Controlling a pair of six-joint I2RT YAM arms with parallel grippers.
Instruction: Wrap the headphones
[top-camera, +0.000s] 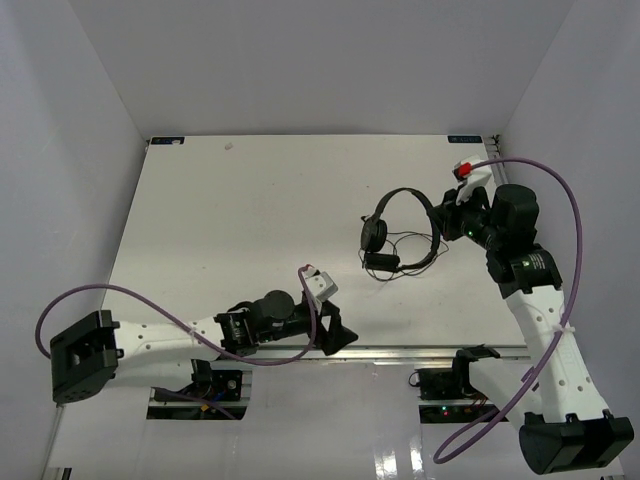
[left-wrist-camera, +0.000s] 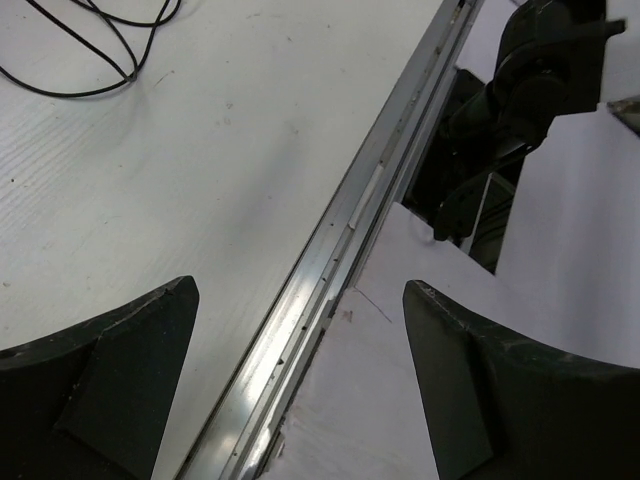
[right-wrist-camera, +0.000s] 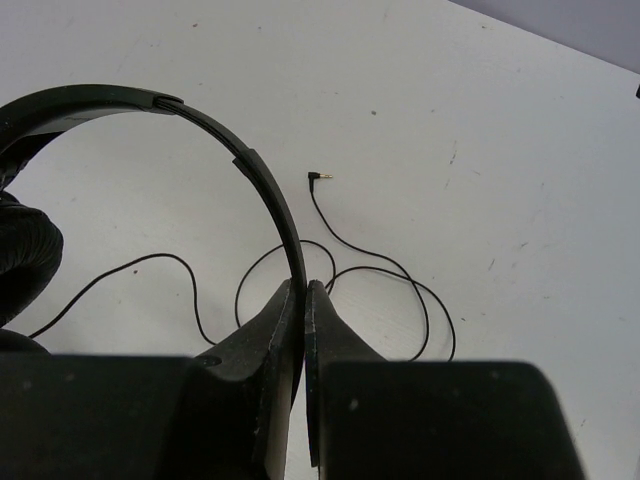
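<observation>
The black headphones (top-camera: 400, 193) are on the right of the white table, with one earcup (top-camera: 373, 235) hanging at the left and the thin cord (top-camera: 415, 262) looped on the table below. My right gripper (top-camera: 440, 222) is shut on the right side of the headband. In the right wrist view the headband (right-wrist-camera: 230, 150) runs down between my closed right gripper (right-wrist-camera: 303, 290). An earcup (right-wrist-camera: 25, 260), the cord loops (right-wrist-camera: 390, 270) and the plug (right-wrist-camera: 320, 176) also show there. My left gripper (top-camera: 335, 335) is open and empty at the table's front edge (left-wrist-camera: 300, 300).
The metal rail of the table's front edge (left-wrist-camera: 340, 230) runs under my left gripper. A part of the cord (left-wrist-camera: 100, 60) lies at the top left of the left wrist view. A black mount (left-wrist-camera: 530, 90) stands beyond the edge. White walls enclose the table.
</observation>
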